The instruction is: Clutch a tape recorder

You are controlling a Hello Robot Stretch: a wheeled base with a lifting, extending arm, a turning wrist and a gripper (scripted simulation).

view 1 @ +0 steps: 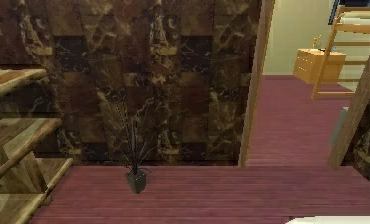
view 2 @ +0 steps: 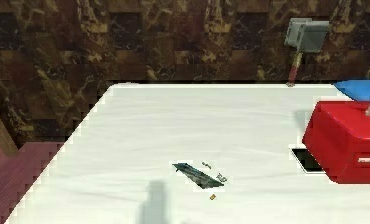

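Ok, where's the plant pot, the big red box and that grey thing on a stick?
plant pot [view 1: 136, 181]: forward view, on the dark pot's front.
red box [view 2: 343, 145]: arm side view, on its near side face.
grey thing [view 2: 306, 33]: arm side view, on its blocky head atop the stick.

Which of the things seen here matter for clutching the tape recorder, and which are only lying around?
For the job:
- red boxy thing on the white table; perhaps the tape recorder, I cannot tell

Just lying about:
- dark flat item mid-table
- black flat piece beside the red thing
- grey mallet-like thing
- potted plant
- wooden shelves
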